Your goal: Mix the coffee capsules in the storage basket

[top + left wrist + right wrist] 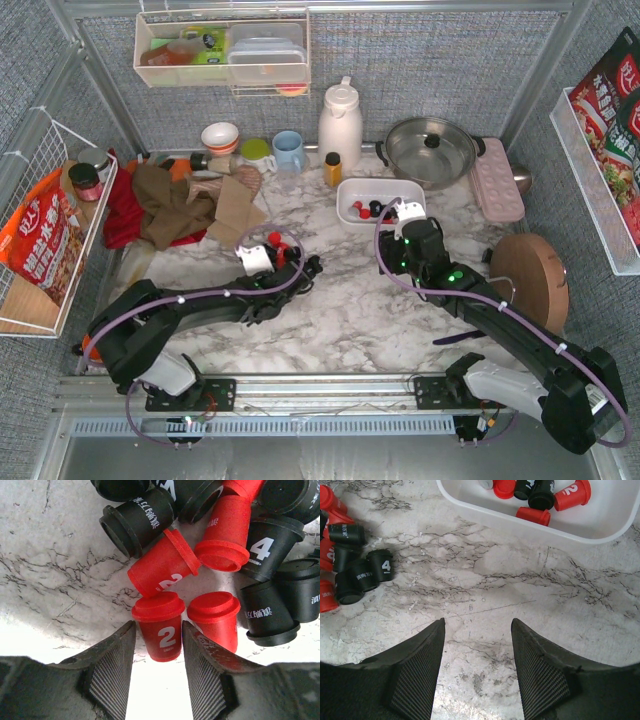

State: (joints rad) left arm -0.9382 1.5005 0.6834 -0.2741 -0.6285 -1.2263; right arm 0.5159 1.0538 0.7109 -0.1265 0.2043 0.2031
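The left end effector [158, 626] is low over a loose heap of coffee capsules [220, 535] lying on the marble tabletop [485, 580], outside the storage basket [500, 520]. Its two fingers flank one upright red capsule [161, 630] marked "2" and sit close against its cap on both sides. Whether they already pinch it or only bracket it I cannot tell. Going for the nearest pod at the heap's edge makes sense, since the fingers have free room there; another red pod stands just beside it at 3 o'clock and could get nudged.

The right end effector [477, 625] hangs with its fingers spread and nothing between them, over bare marble. It looks parked clear of the work, in front of the basket and to the right of the heap.

The overhead view gives the layout: the basket is at about 1 o'clock from the tabletop's centre and the heap at about 10 o'clock, well apart. It hides the left fingertips behind the wrist, though. The left wrist view alone shows which pod is flanked. The right wrist view looks into the basket at 1 o'clock, where a handful of red and black pods lie. By my judgement, most pods have yet to go in.
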